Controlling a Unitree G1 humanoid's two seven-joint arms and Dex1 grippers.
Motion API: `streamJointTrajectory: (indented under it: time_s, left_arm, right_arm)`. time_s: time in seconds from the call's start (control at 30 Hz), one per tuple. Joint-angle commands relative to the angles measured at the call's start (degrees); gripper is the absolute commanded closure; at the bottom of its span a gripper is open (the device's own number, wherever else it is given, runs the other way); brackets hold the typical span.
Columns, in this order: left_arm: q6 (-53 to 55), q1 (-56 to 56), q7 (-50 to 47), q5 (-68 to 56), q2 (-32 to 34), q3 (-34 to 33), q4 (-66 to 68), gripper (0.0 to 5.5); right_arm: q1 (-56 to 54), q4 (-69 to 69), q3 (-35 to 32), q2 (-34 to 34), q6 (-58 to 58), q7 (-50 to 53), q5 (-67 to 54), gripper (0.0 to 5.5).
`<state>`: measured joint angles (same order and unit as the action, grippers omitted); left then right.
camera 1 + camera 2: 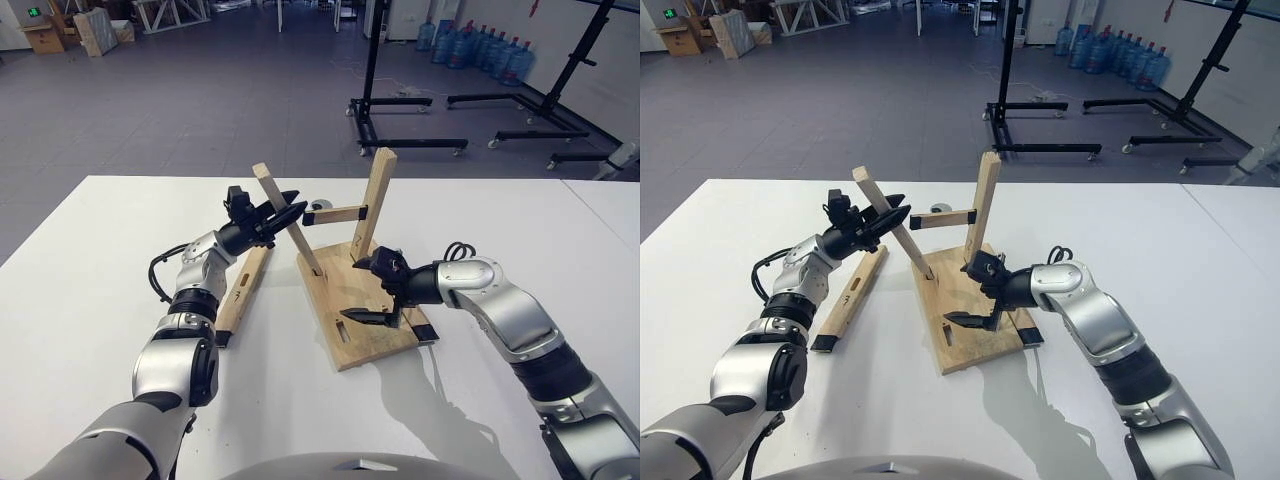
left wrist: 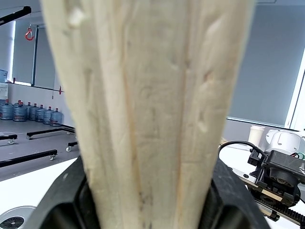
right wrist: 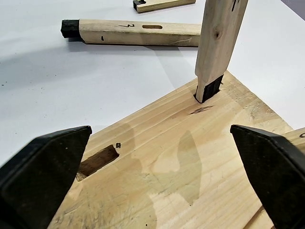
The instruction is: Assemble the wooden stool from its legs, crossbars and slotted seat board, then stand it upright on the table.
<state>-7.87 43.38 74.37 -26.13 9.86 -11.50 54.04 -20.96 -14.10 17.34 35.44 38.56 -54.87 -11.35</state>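
1. Head camera: your left arm is stretched forward over the table [image 1: 90,260]. The left gripper [image 1: 292,213] is clamped on the tilted leg [image 1: 308,250] about halfway up. That leg's lower end meets the seat board [image 1: 370,345], which lies flat mid-table. Your right arm bends inward, and the right gripper [image 1: 350,290] hovers low over the board with its fingers spread, holding nothing. An upright leg [image 1: 376,195] stands near the board's far edge, and a crossbar [image 1: 338,214] sticks out of it toward the left gripper. A spare leg [image 1: 243,290] lies flat just left of the board.
2. Left wrist: you've got pale, grainy wood pinched tight between the black fingers [image 2: 62,200].
3. Right wrist: the fingers [image 3: 43,167] are wide apart above the board. There's an open slot [image 3: 97,160] below them, and a leg's dark end sits in the board near its edge.
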Motion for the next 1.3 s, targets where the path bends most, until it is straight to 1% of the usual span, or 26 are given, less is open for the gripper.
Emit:
streamJointTrajectory:
  time_s: [0.03,0.27,0.37,0.57,0.83,0.97,1.2,1.3]
  left_arm:
    - [-0.06,-1.26,0.78,1.88,0.09,1.46,-0.24,3.49]
    - [3.97,0.21,1.68,-0.82,1.11,-0.70,-0.18,3.49]
    - [2.97,0.05,2.61,1.87,1.85,1.16,0.44,3.49]
    - [0.07,-1.41,3.20,5.46,1.19,5.10,0.47,3.49]
    - [4.19,0.61,1.21,3.28,0.68,4.49,0.81,3.49]
    - [6.36,0.95,1.31,3.91,0.79,5.46,0.18,3.49]
    - [5.45,0.83,0.67,6.61,1.25,8.27,-0.91,3.49]
    - [5.42,0.94,0.33,6.66,1.10,8.35,-0.64,3.49]
  right_arm:
    - [-0.82,-0.65,0.03,-0.10,0.52,0.37,-0.39,0.12]
    - [-0.94,-0.44,0.10,-0.02,0.39,0.20,-0.47,0.12]
    - [-1.01,-0.38,0.17,-0.09,0.38,0.20,-0.44,0.12]
    - [-0.95,-0.60,0.29,-0.13,0.48,0.29,-0.38,0.12]
    - [-1.29,-0.69,0.71,-0.55,0.58,0.40,-0.33,0.12]
    - [-1.43,-0.64,0.84,-0.84,0.61,0.56,-0.33,0.12]
    - [-1.69,-1.00,1.17,-1.25,1.02,0.88,-0.15,0.12]
    - [-2.17,-1.06,1.00,-0.99,0.99,1.08,0.06,0.12]
